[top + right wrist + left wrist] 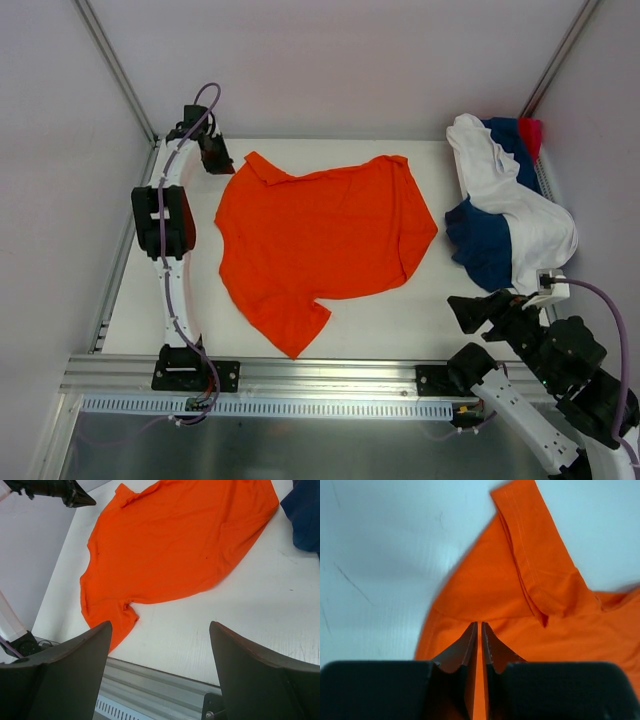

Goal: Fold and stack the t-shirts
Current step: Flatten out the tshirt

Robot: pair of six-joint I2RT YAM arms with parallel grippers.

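The orange t-shirt [325, 240] lies spread flat in the middle of the white table, collar toward the left and one sleeve pointing at the near edge. My left gripper [221, 163] hovers at its far-left sleeve [530, 545]. Its jaws [479, 623] stand only a thin slit apart, and nothing is pinched between them. My right gripper [462, 310] hangs wide open and empty over the near right of the table, apart from the orange t-shirt [175, 540].
A heap at the back right holds a white t-shirt [510, 200], a navy one [485, 245] and a red-pink one [530, 130]. The navy cloth [306, 515] shows at the right wrist view's edge. An aluminium rail [320, 372] runs along the near edge.
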